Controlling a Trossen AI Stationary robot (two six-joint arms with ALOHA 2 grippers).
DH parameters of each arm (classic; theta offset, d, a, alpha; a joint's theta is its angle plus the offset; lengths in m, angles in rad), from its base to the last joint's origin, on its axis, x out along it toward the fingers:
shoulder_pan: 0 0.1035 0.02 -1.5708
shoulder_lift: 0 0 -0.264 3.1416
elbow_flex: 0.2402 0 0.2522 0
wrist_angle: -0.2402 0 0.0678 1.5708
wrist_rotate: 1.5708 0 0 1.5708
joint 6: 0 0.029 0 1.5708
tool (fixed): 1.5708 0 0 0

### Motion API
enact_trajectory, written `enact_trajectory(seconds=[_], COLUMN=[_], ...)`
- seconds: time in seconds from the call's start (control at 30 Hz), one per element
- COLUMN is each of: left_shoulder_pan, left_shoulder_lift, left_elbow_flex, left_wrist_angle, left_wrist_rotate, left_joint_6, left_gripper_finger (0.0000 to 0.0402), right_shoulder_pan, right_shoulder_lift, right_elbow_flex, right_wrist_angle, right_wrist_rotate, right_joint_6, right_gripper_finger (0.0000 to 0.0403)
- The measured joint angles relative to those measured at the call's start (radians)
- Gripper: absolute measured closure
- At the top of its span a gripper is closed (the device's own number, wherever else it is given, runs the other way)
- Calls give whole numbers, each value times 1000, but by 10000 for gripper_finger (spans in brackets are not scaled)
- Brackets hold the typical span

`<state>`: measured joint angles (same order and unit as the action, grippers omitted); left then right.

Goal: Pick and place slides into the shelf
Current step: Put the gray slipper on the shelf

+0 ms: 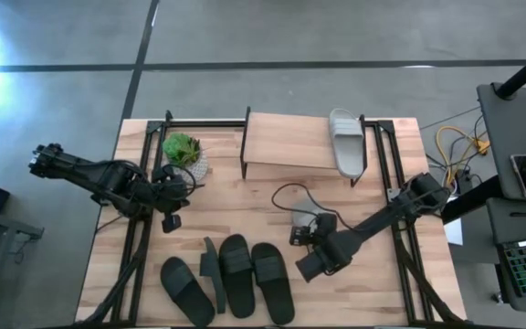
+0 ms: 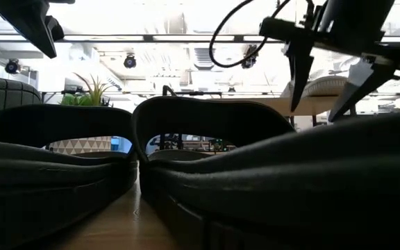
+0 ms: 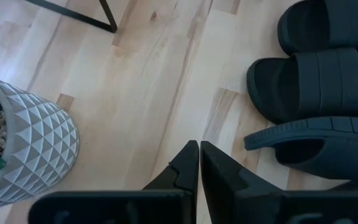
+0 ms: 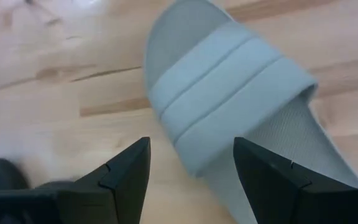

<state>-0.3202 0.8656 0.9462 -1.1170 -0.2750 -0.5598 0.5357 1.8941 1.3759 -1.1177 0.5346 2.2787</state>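
- Two fingers of the right gripper stand partly open, empty, over a light grey slide lying on the tabletop.
- Left gripper is pinched shut on nothing, near the potted plant.
- Black slides are clustered at the table's front edge, one tipped on its side.
- Another grey slide rests on the shelf at the table's far side.
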Motion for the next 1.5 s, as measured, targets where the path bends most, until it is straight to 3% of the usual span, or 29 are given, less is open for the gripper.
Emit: enact_trajectory(seconds=[0.47, 0.83, 1.0, 1.3, 1.5], left_shoulder_pan=[0, 0, 0, 0, 0], left_shoulder_lift=[-2, 0, 1, 1, 1], left_elbow_flex=[8, 10, 10, 9, 9], left_wrist_angle=[-55, -53, -53, -53, -53], left_wrist_rotate=[44, 84, 88, 92, 94], left_joint_6=[-2, 0, 0, 0, 0], left_gripper_finger=[400, 400, 400, 400, 400], right_shoulder_pan=[-23, -93, -104, -104, -110], right_shoulder_lift=[93, 118, 118, 116, 117], right_elbow_flex=[-12, -12, -18, -59, -66], right_wrist_angle=[94, 102, 107, 121, 113], right_wrist_rotate=[-10, 102, 106, 129, 157], right_joint_6=[3, -4, -17, -29, -29], right_gripper_finger=[183, 188, 232, 379, 390])
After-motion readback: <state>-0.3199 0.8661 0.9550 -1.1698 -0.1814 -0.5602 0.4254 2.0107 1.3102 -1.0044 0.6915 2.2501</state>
